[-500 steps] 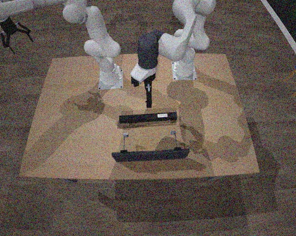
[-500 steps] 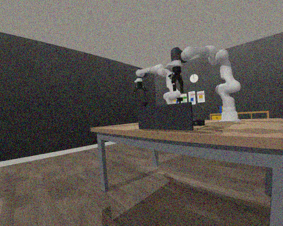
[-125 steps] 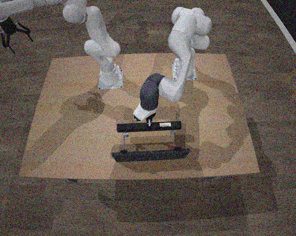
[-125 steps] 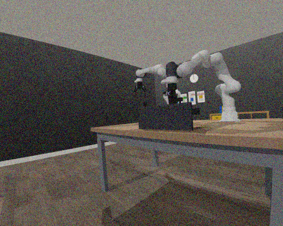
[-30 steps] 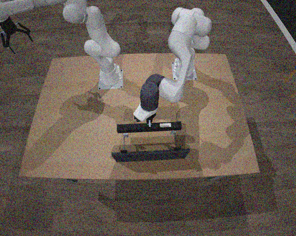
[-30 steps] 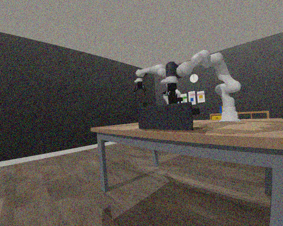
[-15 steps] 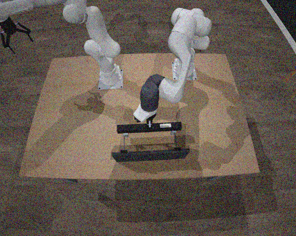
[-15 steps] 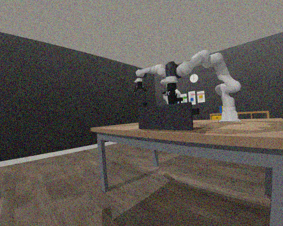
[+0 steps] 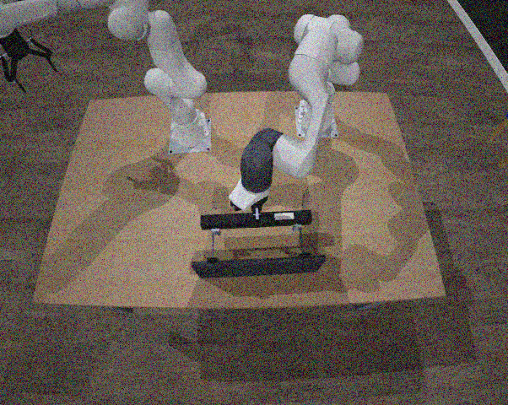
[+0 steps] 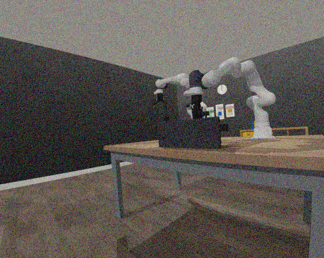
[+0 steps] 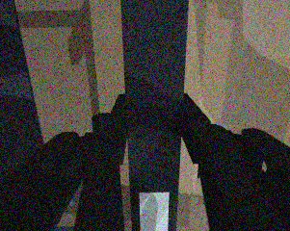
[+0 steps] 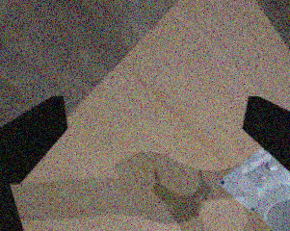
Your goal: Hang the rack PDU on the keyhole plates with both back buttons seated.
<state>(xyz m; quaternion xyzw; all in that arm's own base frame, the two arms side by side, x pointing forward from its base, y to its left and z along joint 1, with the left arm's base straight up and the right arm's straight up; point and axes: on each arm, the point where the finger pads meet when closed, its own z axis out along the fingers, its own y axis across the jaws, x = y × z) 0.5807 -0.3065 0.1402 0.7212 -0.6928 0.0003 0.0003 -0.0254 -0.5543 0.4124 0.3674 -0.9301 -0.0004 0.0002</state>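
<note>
The rack PDU is a long black bar with a white label, roughly level above the table. Its end sticks out past the dark panel in the exterior view. My left gripper is shut on it near its middle. Two small pale fittings, apparently the keyhole plates, show just at the PDU's front lower edge. The buttons and slots are hidden, so I cannot tell whether they are seated. My right gripper is open and empty, far from the PDU.
A long dark panel stands on the wooden table in front of the PDU, near the table's front edge. Thin uprights stand between the panel and the pale fittings. The right arm's base is on the table behind.
</note>
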